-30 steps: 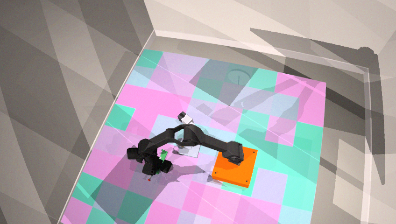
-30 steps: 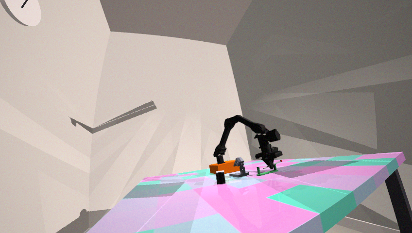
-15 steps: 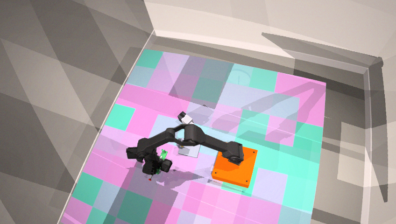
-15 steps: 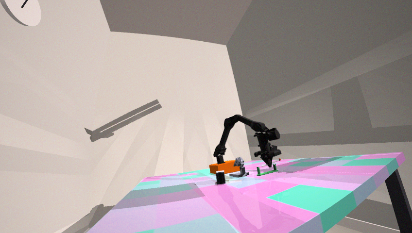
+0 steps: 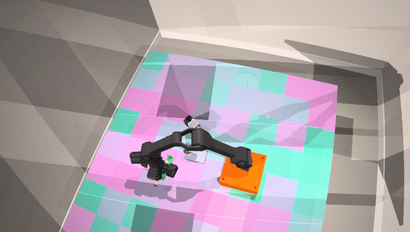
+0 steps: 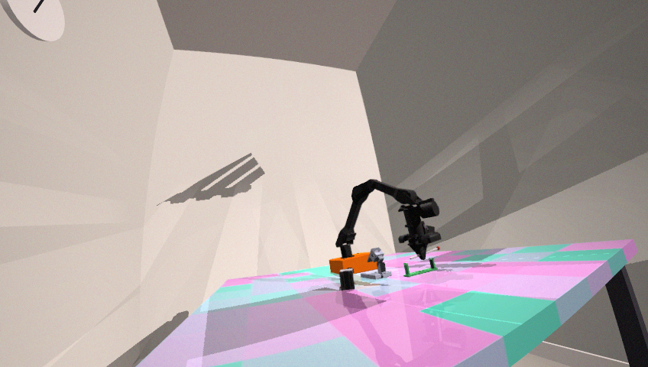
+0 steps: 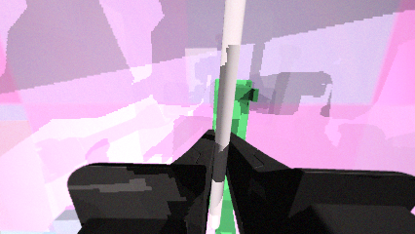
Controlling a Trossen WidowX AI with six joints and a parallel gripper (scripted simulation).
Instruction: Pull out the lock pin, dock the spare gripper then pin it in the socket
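My gripper (image 6: pixel 423 257) (image 7: pixel 217 136) is shut on the white lock pin (image 7: pixel 228 93) (image 5: pixel 155 182), which has a red end (image 6: pixel 439 248). The pin is held roughly level, above the green cradle (image 5: pixel 169 158) (image 6: pixel 420 272) (image 7: pixel 242 117) and clear of it in the exterior view. The grey mount (image 6: pixel 376 274) (image 5: pixel 203 158) stands between the cradle and the arm's base, with its tilted head (image 6: pixel 376 255) raised; the arm partly hides it in the top view. The spare gripper (image 5: pixel 192 122) (image 6: pixel 347 279), black and light grey, stands apart from the mount. The socket's bore is too small to see.
The arm's orange base block (image 5: pixel 242 181) (image 6: pixel 352 263) sits on the patchwork table (image 5: pixel 280 189) (image 6: pixel 481 305). The forearm passes over the mount in the top view. Broad shadows cross the table and walls. A faint round reflection shows at the table's back.
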